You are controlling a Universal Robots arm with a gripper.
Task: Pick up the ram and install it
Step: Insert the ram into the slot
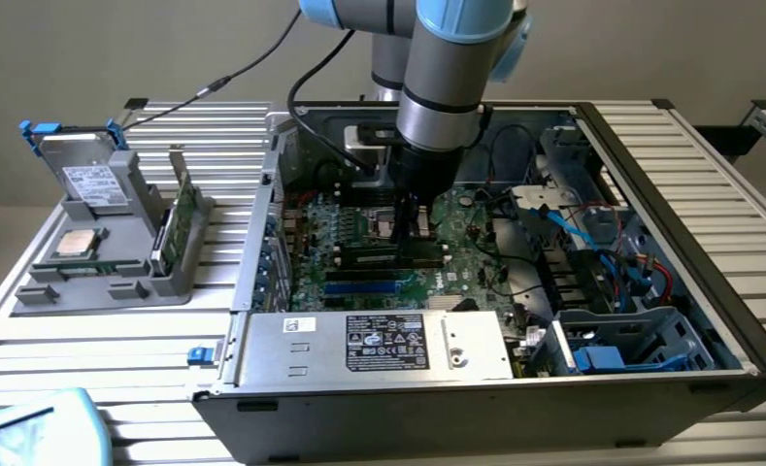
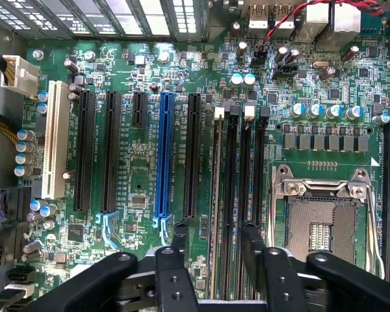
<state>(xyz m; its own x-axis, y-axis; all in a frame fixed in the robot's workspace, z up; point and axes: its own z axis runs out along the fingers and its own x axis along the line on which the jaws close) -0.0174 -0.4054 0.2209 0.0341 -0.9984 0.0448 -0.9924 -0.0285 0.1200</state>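
My gripper (image 2: 215,229) hangs low over the green motherboard (image 2: 136,78) inside the open computer case. It is open, and its black fingertips (image 2: 180,229) stand on either side of the memory slots. Between them a thin, long edge, the ram (image 2: 215,169), stands in the slot nearest the black expansion slots, seen from above; neither fingertip touches it. In the exterior view the gripper (image 1: 409,231) is down at the middle of the board, and the arm hides the slot beneath it.
The bare processor socket (image 2: 322,221) with its metal frame lies beside the memory slots. Left of the case (image 1: 693,291) in the exterior view, a grey holder (image 1: 46,286) carries a drive with blue clips (image 1: 91,180), a square silver chip (image 1: 77,244) and an upright green stick (image 1: 180,225). Cables and a power supply (image 1: 383,342) crowd the case.
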